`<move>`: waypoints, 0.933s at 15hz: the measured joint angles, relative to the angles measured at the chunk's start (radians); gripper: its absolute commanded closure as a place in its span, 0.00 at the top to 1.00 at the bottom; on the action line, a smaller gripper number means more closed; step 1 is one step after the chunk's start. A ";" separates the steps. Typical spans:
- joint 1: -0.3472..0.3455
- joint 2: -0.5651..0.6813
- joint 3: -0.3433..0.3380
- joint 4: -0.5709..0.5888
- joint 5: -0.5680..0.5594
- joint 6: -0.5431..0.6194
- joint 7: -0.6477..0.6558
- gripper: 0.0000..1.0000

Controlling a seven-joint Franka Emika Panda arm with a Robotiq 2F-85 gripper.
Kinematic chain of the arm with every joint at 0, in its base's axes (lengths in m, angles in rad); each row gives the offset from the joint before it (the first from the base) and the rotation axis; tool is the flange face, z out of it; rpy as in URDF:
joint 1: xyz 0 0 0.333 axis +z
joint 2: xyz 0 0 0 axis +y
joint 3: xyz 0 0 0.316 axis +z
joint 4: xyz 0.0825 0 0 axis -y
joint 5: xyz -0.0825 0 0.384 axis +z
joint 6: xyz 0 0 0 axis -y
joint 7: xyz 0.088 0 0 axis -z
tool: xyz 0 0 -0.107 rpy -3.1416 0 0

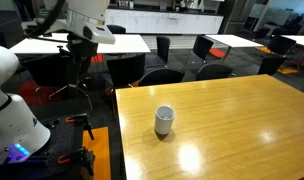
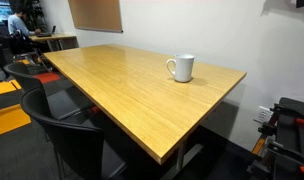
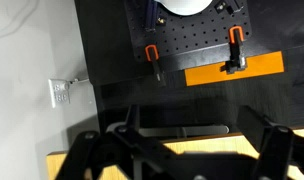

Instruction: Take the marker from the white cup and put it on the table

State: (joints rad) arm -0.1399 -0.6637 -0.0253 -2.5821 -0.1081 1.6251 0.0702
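Observation:
The white cup (image 1: pixel 164 120) stands upright on the honey-coloured wooden table (image 1: pixel 242 110), near its left edge. It also shows in an exterior view (image 2: pixel 181 67), near the table's (image 2: pixel 122 90) far corner, with a small handle on its side. No marker shows in any view; the cup's inside looks pale. My gripper (image 3: pixel 177 142) is open and empty, its two dark fingers wide apart. It hangs high over the gap between the robot's base and the table, well away from the cup. The white arm (image 1: pixel 87 18) is raised beyond the table's left edge.
Black chairs (image 1: pixel 157 77) stand along the table's far side, and more (image 2: pixel 62 125) at its near corner. White-topped tables (image 1: pixel 82 44) stand behind. In the wrist view a black base plate (image 3: pixel 192 45) with orange clamps lies below, and a strip of table edge (image 3: pixel 207 150).

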 measured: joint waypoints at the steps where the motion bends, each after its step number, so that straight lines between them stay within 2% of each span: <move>1: 0.000 0.000 0.000 0.000 0.000 0.000 0.000 1.00; 11: 0.003 0.000 0.000 0.000 -0.003 0.004 -0.005 1.00; 14: 0.005 0.006 0.000 0.000 -0.070 0.044 -0.033 1.00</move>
State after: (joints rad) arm -0.1346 -0.6576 -0.0257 -2.5820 -0.1785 1.6691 0.0369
